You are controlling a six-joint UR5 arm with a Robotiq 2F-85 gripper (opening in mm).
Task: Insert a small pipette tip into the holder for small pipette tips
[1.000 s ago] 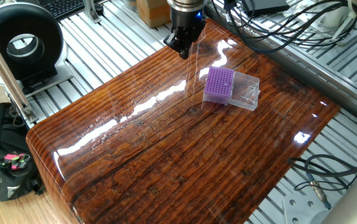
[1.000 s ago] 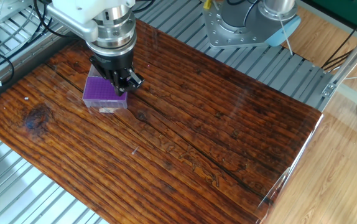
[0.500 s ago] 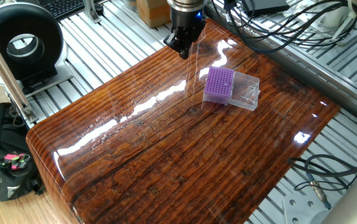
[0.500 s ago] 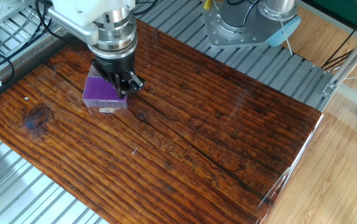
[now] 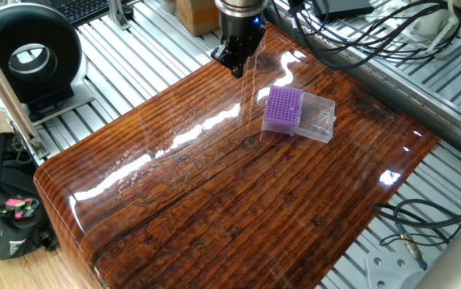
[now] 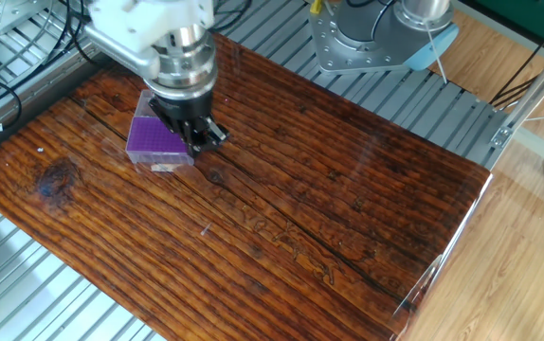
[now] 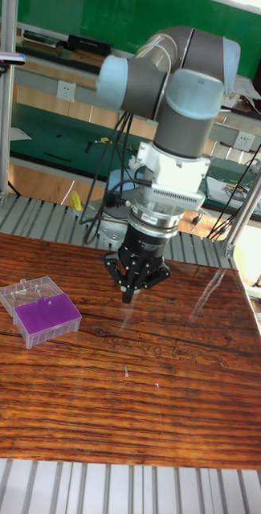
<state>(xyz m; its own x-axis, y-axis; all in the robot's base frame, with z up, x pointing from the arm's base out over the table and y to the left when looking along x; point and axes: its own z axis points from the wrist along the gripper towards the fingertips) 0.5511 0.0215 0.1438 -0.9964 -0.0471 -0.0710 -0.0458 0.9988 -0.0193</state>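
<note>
Claw [image 7: 132, 294] hangs above the tabletop [image 5: 214, 201], fingers drawn to a point; we cannot tell whether a tip is pinched there, too small to see. Holder [image 7: 46, 316] sits apart on the wood, purple block joined to clear box. We judge transit step: next, move away from the holder, down toward the loose tip on the table.

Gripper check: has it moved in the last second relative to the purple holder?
Yes. In the other fixed view the gripper has shifted slightly right and down-frame against the unmoved holder for small pipette tips.
</note>
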